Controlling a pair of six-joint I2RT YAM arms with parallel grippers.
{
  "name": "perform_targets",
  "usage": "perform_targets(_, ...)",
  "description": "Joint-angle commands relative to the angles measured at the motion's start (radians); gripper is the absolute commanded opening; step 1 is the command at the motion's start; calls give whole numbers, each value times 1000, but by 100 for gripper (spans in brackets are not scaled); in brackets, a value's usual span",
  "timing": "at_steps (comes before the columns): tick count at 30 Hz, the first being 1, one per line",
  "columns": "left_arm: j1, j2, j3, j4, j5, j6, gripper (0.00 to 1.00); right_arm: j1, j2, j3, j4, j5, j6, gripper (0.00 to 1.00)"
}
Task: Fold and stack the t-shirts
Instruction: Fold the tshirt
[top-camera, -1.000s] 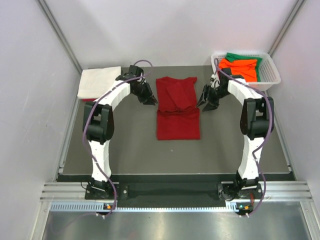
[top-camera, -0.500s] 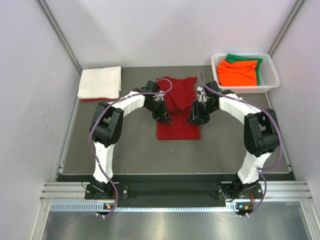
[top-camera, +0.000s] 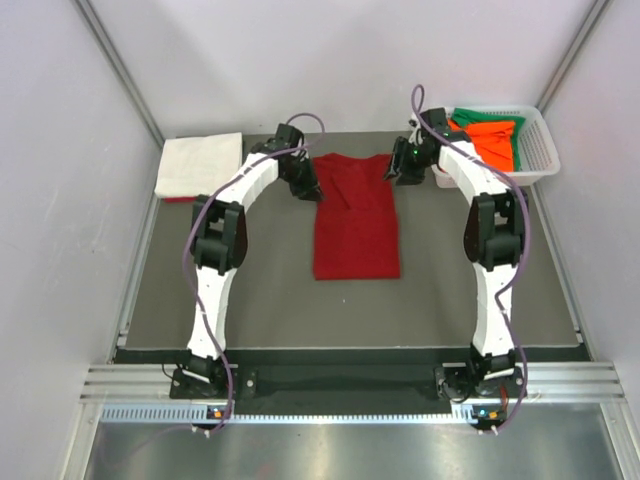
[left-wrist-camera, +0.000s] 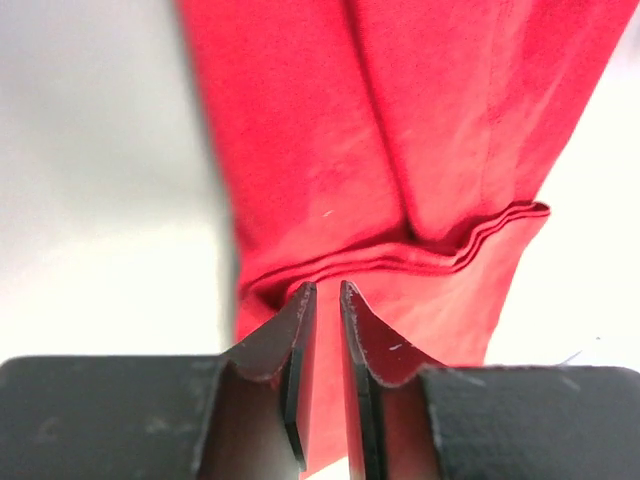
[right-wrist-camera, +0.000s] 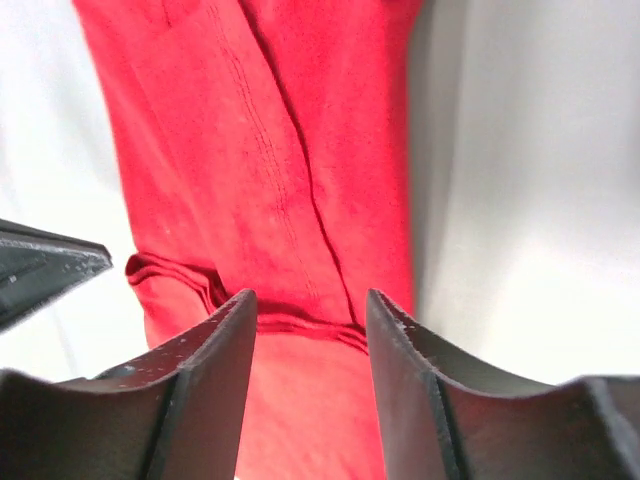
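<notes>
The dark red t-shirt (top-camera: 357, 235) lies flat in a narrow rectangle at the table's middle, sleeves folded in. My left gripper (top-camera: 310, 190) is over its left edge. In the left wrist view (left-wrist-camera: 327, 288) its jaws stand almost together with only a thin slit, tips over a folded hem of the red cloth (left-wrist-camera: 300, 120), nothing clearly pinched. My right gripper (top-camera: 393, 172) is at the far right corner. In the right wrist view (right-wrist-camera: 310, 297) it is open over the red cloth (right-wrist-camera: 240, 120). A folded white t-shirt (top-camera: 200, 165) lies far left. Orange (top-camera: 490, 135) and green (top-camera: 480, 113) t-shirts lie in the basket.
The white lattice basket (top-camera: 545, 150) stands at the far right corner of the dark table (top-camera: 260, 300). Grey walls close in the left, right and back. A sliver of red shows under the white shirt's near edge (top-camera: 175, 199).
Both grippers moved from the sides of the shirt, through its middle, to the side edges of its upper half. The hem across the shirt's middle now lies flatter.
</notes>
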Motion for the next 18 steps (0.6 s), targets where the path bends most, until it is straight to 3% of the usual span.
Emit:
perform_targets(1,-2,-143,-93,-24,-19,63,21,15,-82,-60,-90,-67,-53,51)
perform_targets(4,-5,-288,-346,91,120,1,21,46,-234,-308,3,-163,-56,54)
perform_targets(6,-23,-365,-533,252,224,-52,20,61,-333,-440,121,-236,-39,54)
perform_targets(9,-48,-385,-719,450,294,-147,18,73,-398,-661,253,-329,-2,49)
perform_targets(12,-32,-335,-758,363,247,-136,14,44,-407,-837,312,-372,27,34)
perform_targets(18,-25,-362,-716,154,110,34,14,-14,-499,-980,216,-227,-91,32)
